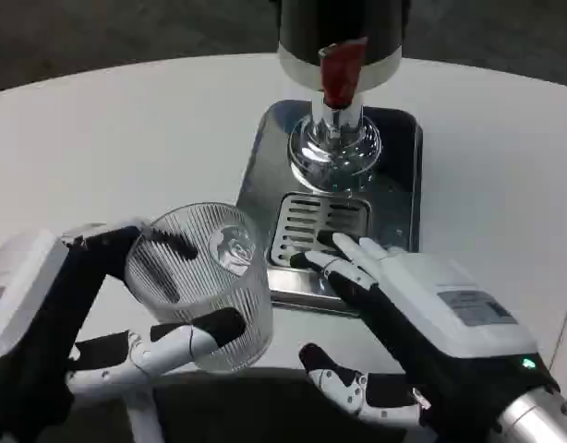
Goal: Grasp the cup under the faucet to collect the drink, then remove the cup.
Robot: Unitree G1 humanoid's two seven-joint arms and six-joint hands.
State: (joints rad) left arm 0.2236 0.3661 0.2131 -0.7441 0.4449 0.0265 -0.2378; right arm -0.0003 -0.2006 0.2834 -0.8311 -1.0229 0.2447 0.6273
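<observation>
The left hand (99,314) is holding the cup (202,281) near the worktop's front edge, ready for the faucet (339,78); the right hand (404,314) is waiting open.

Head view: looks steeply down from above the white table (99,120) — faces forward toward the drink dispenser (339,55)
Nearness: close — hands fill the foreground

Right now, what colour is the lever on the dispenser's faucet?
Red; the faucet lever shows best in the head view.

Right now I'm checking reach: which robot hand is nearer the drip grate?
Right. The right robot hand has fingertips hovering over the drip grate; the left robot hand holds the cup beside it.
</observation>
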